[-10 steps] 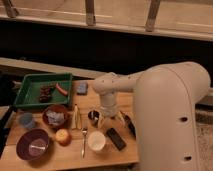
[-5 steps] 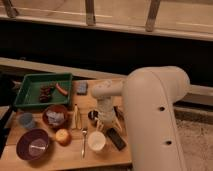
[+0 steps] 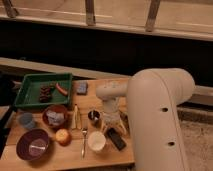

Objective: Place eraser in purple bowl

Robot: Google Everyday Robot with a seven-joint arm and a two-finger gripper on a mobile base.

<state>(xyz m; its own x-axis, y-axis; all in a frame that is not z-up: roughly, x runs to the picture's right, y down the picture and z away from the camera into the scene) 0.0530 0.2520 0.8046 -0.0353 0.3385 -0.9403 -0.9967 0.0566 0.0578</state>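
Note:
The eraser point(image 3: 116, 138), a small flat black block, lies on the wooden table point(image 3: 60, 159) near the front edge, just right of the white cup point(image 3: 96, 141). The purple bowl point(image 3: 33, 145) stands at the front left and holds nothing that I can make out. My gripper point(image 3: 112, 123) hangs down from the white wrist, directly behind the eraser and close above the table. The big white arm fills the right side of the view and hides the table's right part.
A green tray point(image 3: 30, 102) with food items sits at the back left. Next to it is a blue-grey block point(image 3: 82, 88). A reddish-brown bowl point(image 3: 55, 116), an orange fruit point(image 3: 63, 136), a fork point(image 3: 83, 142), a small metal cup point(image 3: 93, 116) and a light blue cup point(image 3: 26, 120) crowd the middle.
The arm is in much the same place and bulks about as large in the view. The gripper has shifted slightly right and down toward the eraser. The objects on the table have not moved.

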